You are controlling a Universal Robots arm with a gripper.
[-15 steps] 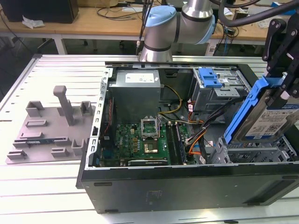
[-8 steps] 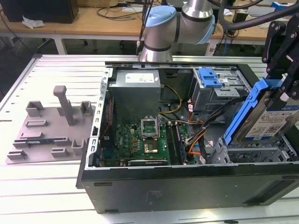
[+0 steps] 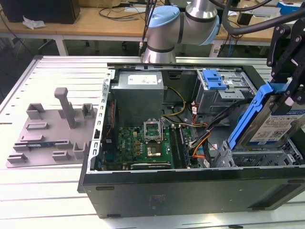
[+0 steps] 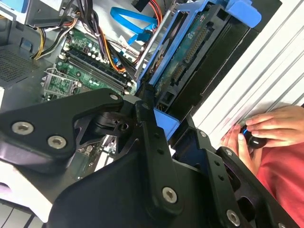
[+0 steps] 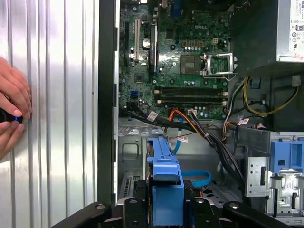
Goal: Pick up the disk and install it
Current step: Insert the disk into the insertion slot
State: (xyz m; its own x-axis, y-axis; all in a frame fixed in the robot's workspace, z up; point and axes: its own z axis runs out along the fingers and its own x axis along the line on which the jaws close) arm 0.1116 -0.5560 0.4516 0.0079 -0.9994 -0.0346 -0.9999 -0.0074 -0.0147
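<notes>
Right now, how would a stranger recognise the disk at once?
Find the open computer case; at its end on the exterior view's right the black gripper holds the disk tilted. Unlike the small blue latch nearby, it is silver, labelled and blue-framed.

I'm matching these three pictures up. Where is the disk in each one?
Exterior view: the disk is tilted above the computer case, at the exterior view's right.
Second wrist view: the disk, in its blue frame, is beside the green circuit board.
First wrist view: the disk is edge-on, nearer the camera than the green circuit board.
Shared landmark: the green circuit board.
</notes>
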